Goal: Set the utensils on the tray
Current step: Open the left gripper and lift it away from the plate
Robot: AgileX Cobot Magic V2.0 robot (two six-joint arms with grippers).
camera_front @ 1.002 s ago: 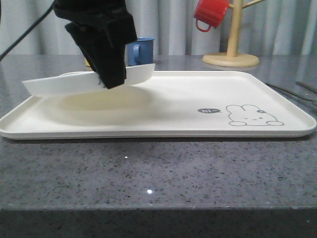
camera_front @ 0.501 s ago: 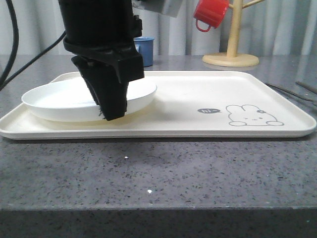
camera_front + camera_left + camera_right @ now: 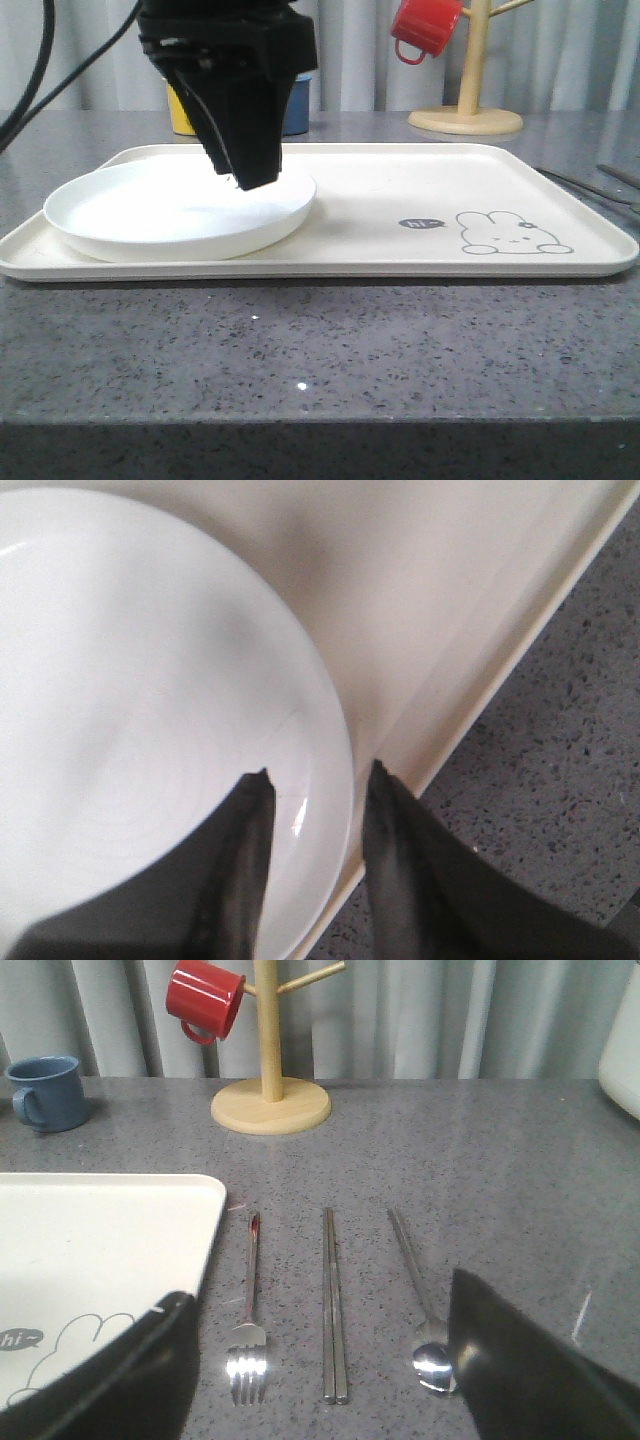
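Resting on the tray point(image 3: 420, 190), the white plate point(image 3: 150, 215) is straddled by the parted, empty left gripper point(image 3: 315, 780). Beyond the tray's edge, fork point(image 3: 249, 1310), chopsticks point(image 3: 332, 1300) and spoon point(image 3: 420, 1300) are left untransferred before the wide-spread right gripper point(image 3: 320, 1380).

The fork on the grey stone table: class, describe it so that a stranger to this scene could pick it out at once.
Start at the large cream rectangular tray with the rabbit drawing. Three slim silver metal utensils lie side by side on the grey speckled table just off its edge. The fork is the one nearest the tray, marked by its tines, unlike the straight chopsticks and the round-bowled spoon.
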